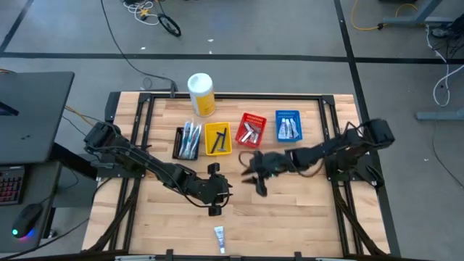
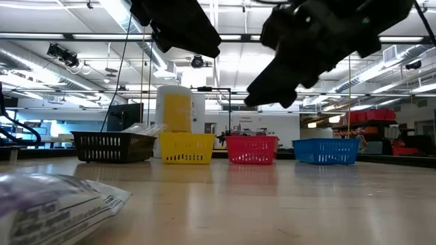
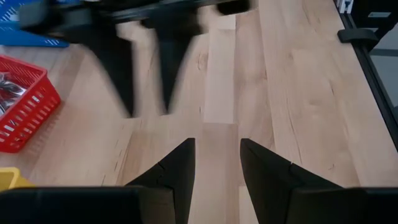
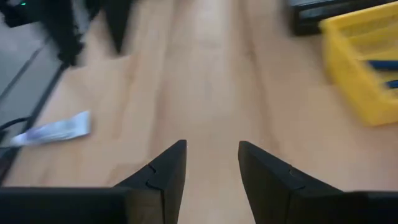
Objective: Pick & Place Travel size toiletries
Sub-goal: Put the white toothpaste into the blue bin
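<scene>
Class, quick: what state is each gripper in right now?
Left gripper: open, holding nothing, above the table.
Right gripper: open, holding nothing, above the table.

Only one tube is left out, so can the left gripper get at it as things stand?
Probably yes: the tube lies alone on bare table near the open, empty left gripper; the right gripper is off to the side.

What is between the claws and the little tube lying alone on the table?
Nothing visible. Only bare table separates the tube from the left claw and the right claw, both open and empty.
</scene>
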{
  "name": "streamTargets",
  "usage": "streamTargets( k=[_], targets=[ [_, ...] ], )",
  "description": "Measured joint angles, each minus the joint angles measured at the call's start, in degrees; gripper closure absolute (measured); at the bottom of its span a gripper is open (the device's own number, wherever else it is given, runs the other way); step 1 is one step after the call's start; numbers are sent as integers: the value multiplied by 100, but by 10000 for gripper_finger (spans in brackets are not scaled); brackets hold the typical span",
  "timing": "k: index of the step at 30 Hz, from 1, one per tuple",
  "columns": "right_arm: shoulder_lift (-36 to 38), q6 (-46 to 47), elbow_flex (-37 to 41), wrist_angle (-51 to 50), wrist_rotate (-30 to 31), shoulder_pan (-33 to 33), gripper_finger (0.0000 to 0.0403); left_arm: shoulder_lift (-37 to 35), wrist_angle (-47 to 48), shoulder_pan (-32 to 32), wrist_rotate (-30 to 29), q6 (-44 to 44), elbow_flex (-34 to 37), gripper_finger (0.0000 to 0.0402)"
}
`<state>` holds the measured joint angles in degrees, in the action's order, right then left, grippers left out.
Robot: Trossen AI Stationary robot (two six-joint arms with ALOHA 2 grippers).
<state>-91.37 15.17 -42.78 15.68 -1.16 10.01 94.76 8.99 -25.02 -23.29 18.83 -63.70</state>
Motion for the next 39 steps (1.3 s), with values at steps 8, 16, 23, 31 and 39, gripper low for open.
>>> streamTargets(
  k=[8,16,23,31,39],
  targets=[
    [0,230,0,-2,838,1048,247,0,4,-2,0,0,0,265],
    [0,194,0,-2,1168,1360,247,0,2,-2,0,0,0,265],
    [0,194,0,-2,1168,1378,247,0,2,-2,0,0,0,265],
    [-2,194,0,-2,1166,1378,247,0,2,0,0,0,0,265],
    [-2,-55,0,-3,1164,1372,247,0,2,0,0,0,0,265]
  ],
)
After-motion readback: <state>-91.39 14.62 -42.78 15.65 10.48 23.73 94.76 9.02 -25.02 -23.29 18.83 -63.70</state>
